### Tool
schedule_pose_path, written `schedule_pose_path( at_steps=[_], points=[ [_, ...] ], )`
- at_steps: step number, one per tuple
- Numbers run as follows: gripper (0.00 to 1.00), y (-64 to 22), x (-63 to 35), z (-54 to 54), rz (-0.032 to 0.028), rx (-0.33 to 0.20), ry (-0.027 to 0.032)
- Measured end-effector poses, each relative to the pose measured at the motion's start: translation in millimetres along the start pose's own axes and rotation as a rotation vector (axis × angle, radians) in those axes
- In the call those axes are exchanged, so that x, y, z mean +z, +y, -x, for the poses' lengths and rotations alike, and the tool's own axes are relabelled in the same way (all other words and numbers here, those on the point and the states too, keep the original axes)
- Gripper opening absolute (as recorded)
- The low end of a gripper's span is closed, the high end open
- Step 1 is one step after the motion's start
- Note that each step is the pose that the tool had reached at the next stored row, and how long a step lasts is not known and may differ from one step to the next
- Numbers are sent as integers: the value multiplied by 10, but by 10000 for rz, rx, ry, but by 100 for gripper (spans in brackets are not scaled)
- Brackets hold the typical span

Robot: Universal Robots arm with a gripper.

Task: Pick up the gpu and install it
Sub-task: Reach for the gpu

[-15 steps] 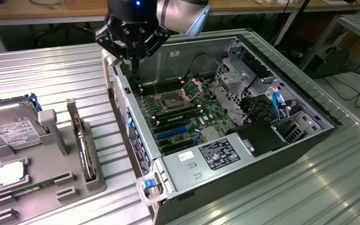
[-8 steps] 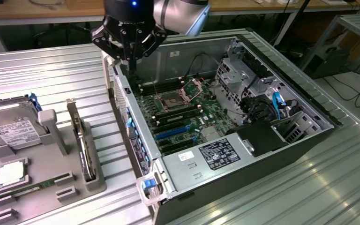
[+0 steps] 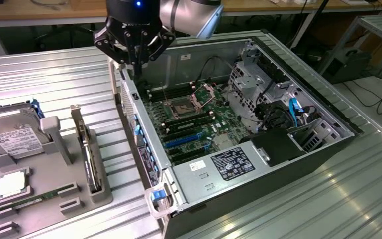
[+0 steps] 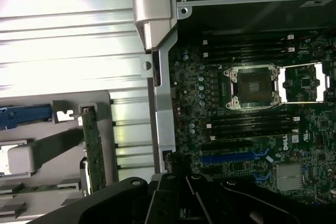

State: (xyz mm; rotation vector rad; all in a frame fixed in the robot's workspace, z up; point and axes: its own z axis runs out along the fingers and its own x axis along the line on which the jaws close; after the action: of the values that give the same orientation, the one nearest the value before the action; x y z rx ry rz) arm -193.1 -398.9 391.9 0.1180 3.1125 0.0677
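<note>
The gripper [image 3: 137, 67], pinched narrow and empty, hung above the case [image 3: 130, 99] rim, the gpu [image 3: 86, 147] upright in the holder [image 3: 101, 193] at its seven o'clock in the exterior view.

**Robotics lab or electronics workshop, seen from my remote station.** An open PC case [image 3: 198, 55] lies on its side on a ribbed metal counter [image 3: 45, 74], with its motherboard [image 3: 198, 124] bare. Beside it a grey holder [image 3: 55, 144] presents loose parts, a hard drive [image 3: 15, 139] and the gpu [image 3: 86, 144], each in its own slot. The arm [image 3: 194, 15] I drive hangs above the case. Behind, wooden desks [image 3: 277, 6] line the room. A metal rack [image 3: 380, 25] stands at the exterior view's right, and cables [image 3: 377, 99] trail over the floor.
</note>
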Motion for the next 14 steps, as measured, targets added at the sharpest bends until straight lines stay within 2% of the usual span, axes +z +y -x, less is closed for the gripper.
schedule_pose_path(
  at_steps=[14],
  points=[
    [11,-8,0,-105,0,0,0]
  ],
)
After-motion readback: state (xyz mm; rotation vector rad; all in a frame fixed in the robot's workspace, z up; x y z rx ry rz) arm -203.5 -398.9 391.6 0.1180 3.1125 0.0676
